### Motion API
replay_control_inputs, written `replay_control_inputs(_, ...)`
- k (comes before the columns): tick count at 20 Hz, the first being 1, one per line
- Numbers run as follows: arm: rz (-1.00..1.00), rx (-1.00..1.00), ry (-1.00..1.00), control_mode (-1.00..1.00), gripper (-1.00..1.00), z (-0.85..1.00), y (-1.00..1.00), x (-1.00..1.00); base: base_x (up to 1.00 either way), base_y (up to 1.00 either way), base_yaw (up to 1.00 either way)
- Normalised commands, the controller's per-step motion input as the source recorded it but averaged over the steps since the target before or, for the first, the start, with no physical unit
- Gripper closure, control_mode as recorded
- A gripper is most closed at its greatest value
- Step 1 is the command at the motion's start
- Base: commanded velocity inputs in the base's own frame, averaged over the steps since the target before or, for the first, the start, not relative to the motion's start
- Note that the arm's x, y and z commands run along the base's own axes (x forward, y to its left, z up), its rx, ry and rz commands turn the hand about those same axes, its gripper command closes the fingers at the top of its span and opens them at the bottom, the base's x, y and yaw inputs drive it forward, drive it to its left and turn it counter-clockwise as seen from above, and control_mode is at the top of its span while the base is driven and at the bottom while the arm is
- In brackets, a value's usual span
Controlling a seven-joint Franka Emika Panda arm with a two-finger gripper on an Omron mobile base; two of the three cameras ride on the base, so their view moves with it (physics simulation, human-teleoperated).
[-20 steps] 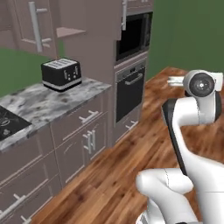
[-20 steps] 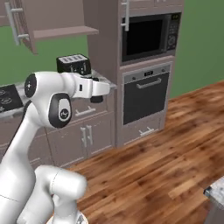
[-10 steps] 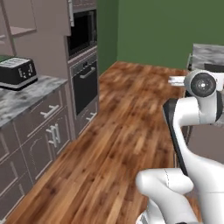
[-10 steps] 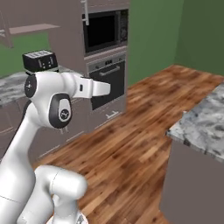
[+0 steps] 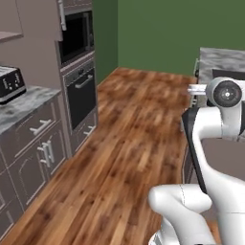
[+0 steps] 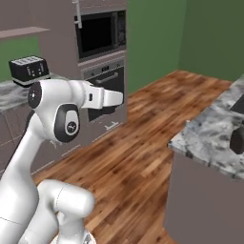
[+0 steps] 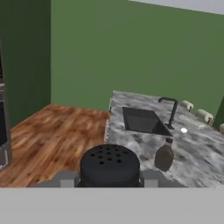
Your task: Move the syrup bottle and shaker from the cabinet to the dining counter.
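Shaker (image 7: 110,165) clamped between gripper (image 7: 109,178) fingers, perforated top facing hand camera. Syrup bottle (image 7: 164,155) already upright on dining counter (image 7: 131,140), near sink (image 7: 142,120). Shaker likely light, rigid, smooth-sided; mid-body grip seems right, set down beside bottle.

On the dining counter (image 7: 144,144), the syrup bottle (image 7: 165,155) stands near the front edge, in front of the sink (image 7: 142,120) with the faucet (image 7: 171,110) at the sink's right, stools (image 7: 201,114) beyond the counter's far side, and the shaker (image 7: 109,166) closest to the camera, left of the bottle.
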Motion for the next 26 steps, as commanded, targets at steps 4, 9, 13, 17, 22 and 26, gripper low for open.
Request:
replay_control_inputs(4, 0.0, 0.0, 0.0, 1.0, 1.0, 0.0, 0.0, 0.0, 0.03, -0.95, 0.0)
replay_control_inputs(9, 0.0, 0.0, 0.0, 1.0, 1.0, 0.0, 0.0, 0.0, -0.02, -1.0, -0.02)
replay_control_inputs(13, 0.0, 0.0, 0.0, 1.0, 1.0, 0.0, 0.0, 0.0, 0.0, -1.0, -0.05)
replay_control_inputs(17, 0.0, 0.0, 0.0, 1.0, 1.0, 0.0, 0.0, 0.0, 0.0, -1.0, -0.03)
replay_control_inputs(22, 0.0, 0.0, 0.0, 1.0, 1.0, 0.0, 0.0, 0.0, 0.0, -0.89, -0.04)
replay_control_inputs(26, 0.0, 0.0, 0.0, 1.0, 1.0, 0.0, 0.0, 0.0, 0.16, -0.54, -0.11)
